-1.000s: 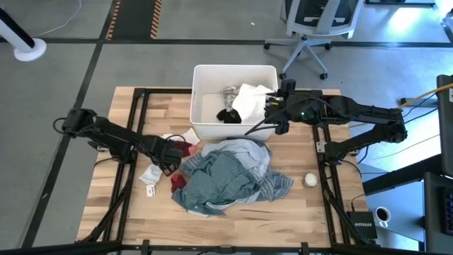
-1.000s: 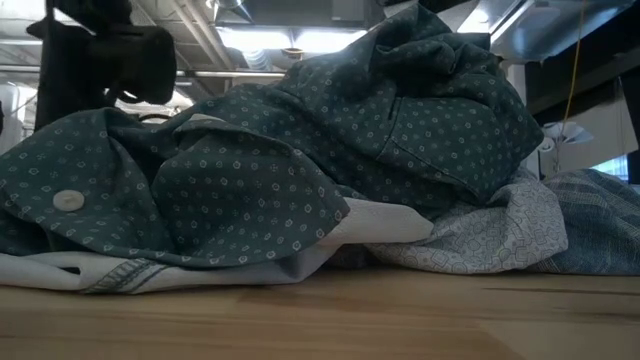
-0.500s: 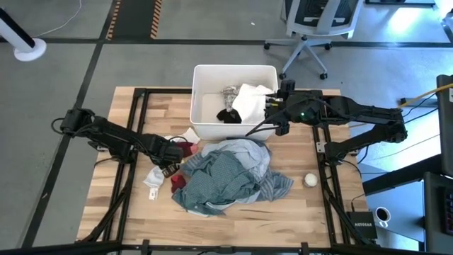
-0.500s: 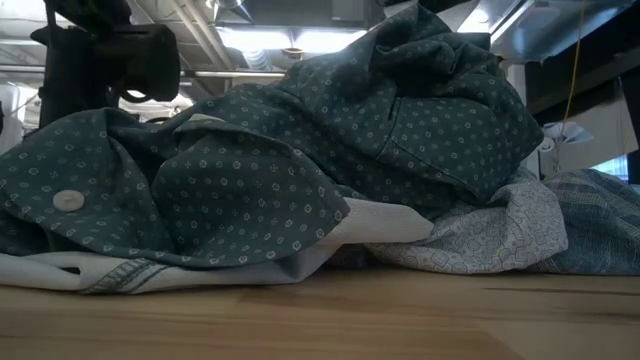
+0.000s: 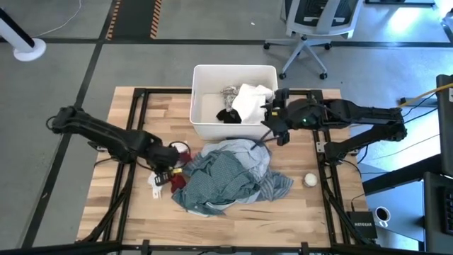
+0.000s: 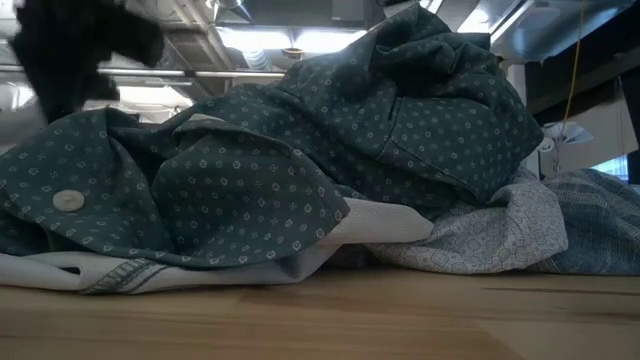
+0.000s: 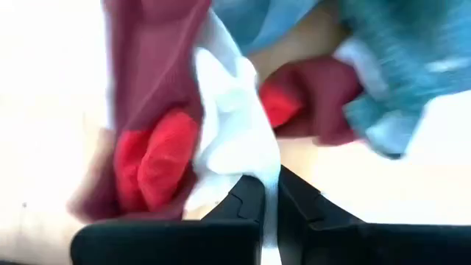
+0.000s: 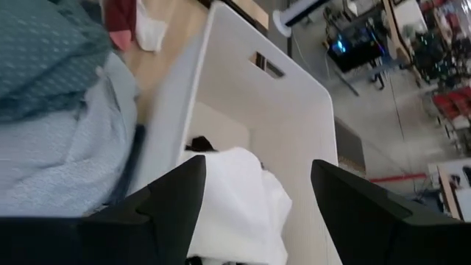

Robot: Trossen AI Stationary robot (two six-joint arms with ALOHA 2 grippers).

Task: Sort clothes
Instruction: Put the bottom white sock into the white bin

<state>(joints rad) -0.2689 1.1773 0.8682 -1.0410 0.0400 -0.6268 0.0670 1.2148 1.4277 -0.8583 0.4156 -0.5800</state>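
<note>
Left gripper (image 5: 168,173) low at table's left, fingers (image 7: 246,210) nearly together; right gripper (image 5: 272,126) mid-table, fingers (image 8: 173,195) spread.

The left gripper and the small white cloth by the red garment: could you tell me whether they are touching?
Touching. The left wrist view shows the left gripper with its dark fingers closed on a fold of the small white cloth, beside the red garment.
</note>
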